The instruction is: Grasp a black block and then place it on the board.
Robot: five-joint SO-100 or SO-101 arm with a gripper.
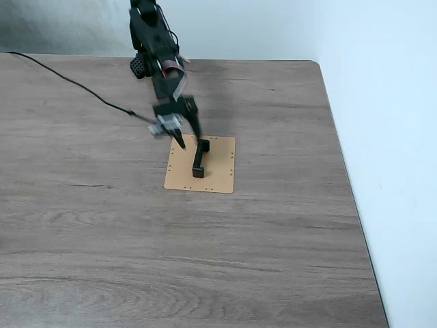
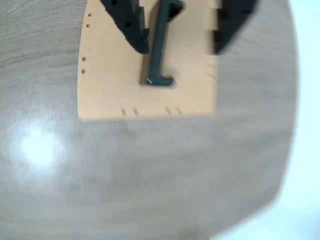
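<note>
The black block (image 1: pixel 199 158) lies flat on the tan board (image 1: pixel 218 171), lengthwise along it. In the wrist view the block (image 2: pixel 159 50) runs from the top edge down to the middle of the board (image 2: pixel 110 75). My gripper (image 1: pixel 188 137) hovers over the board's far edge, only slightly open. Seen from the wrist, the gripper (image 2: pixel 181 47) has one dark finger on each side of the block, the left finger (image 2: pixel 129 22) close beside it and the right finger (image 2: pixel 232 22) well apart. Neither finger appears to touch the block.
The board rests near the middle of a grey-brown wood-grain table (image 1: pixel 102 239). A black cable (image 1: pixel 75 83) trails across the far left of the table. The table's right edge (image 1: pixel 348 191) drops off beside a white wall.
</note>
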